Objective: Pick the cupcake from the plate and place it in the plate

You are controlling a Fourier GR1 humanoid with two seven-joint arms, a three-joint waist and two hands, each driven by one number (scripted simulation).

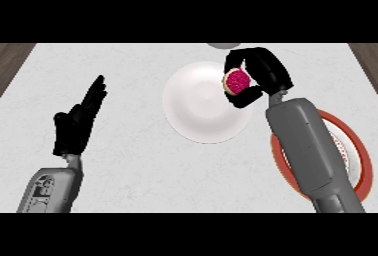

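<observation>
Two plates are lying on the pale marbled bench (133, 165): a plain white round plate (199, 107) near the middle and a red-rimmed white plate (353, 150) to my right, mostly hidden under my grey forearm. I am holding the small pink-topped cupcake (237, 81) in my right robot hand (258, 70), fingers and thumb curling round it, over the upper right edge of the plain white plate. I judge I am carrying out the transfer, the pick being done. Next I am needing to bring the cupcake lower over the plate's middle, keep it upright, and uncurl my fingers only once it is resting there. My left robot hand (77, 122) is resting spread, fingers straight, at the left.
</observation>
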